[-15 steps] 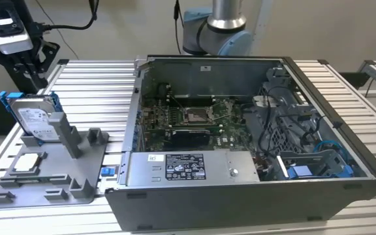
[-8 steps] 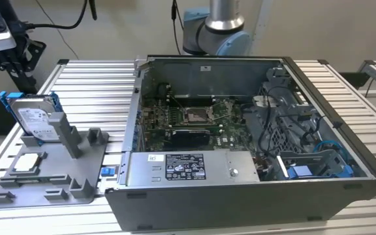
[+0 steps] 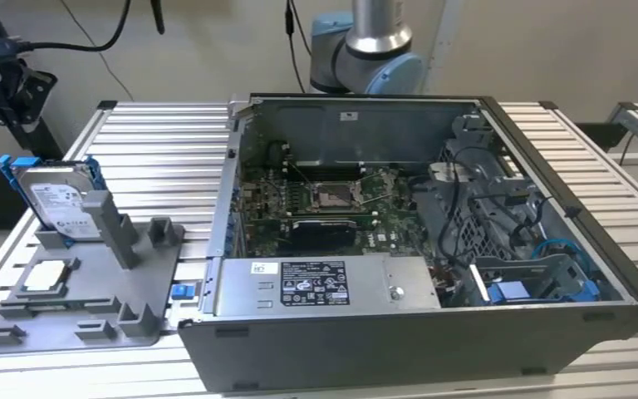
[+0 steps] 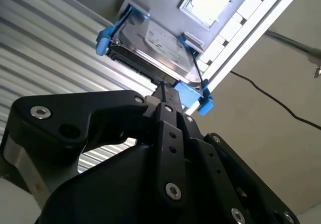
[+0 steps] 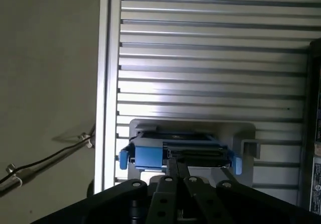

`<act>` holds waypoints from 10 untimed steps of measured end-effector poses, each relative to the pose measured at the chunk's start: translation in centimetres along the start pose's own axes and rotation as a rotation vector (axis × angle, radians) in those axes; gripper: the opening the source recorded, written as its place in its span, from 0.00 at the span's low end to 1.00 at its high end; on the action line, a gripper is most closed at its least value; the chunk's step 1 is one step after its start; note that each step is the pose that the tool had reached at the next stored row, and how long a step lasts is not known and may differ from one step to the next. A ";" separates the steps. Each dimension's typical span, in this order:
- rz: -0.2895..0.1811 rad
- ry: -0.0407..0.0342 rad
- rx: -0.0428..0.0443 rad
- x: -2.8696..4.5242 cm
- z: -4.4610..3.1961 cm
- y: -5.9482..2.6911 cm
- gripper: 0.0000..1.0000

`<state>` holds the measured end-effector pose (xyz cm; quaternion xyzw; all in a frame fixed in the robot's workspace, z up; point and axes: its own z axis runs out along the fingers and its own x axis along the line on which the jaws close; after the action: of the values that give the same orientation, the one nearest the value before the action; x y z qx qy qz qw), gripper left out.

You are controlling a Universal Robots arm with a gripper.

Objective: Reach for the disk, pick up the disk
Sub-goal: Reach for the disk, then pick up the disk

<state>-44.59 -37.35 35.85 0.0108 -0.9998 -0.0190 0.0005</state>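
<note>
disk point(image 3: 57, 198): upright on edge in slot of grey holder point(image 3: 86, 307) on desk point(image 3: 164, 150), blue bracket around edges. claw point(image 5: 176, 164): narrow, fingertips together, empty, above holder, apart from disk.

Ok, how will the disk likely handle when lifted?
The disk looks like a rigid metal slab: probably stiff and heavy for its size. It stands on edge in the grey fixture, so a sideways push might tip it. Its smooth metal face may be slippery; the blue bracket likely grips better.
</note>
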 end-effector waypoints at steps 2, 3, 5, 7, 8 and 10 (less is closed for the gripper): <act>-0.001 0.0000 0.0000 0.50 0.05 -0.01 0.00; -0.001 0.0000 0.0000 0.65 0.06 -0.01 0.00; -0.001 0.0002 0.0000 0.89 0.09 -0.02 0.00; -0.002 0.0000 0.0000 0.99 0.12 -0.06 0.00; -0.002 -0.0001 0.0000 1.01 0.13 -0.06 0.00; -0.002 0.0000 0.0000 1.07 0.15 -0.09 0.00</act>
<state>-45.66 -37.45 35.70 0.0117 -0.9997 -0.0190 0.0005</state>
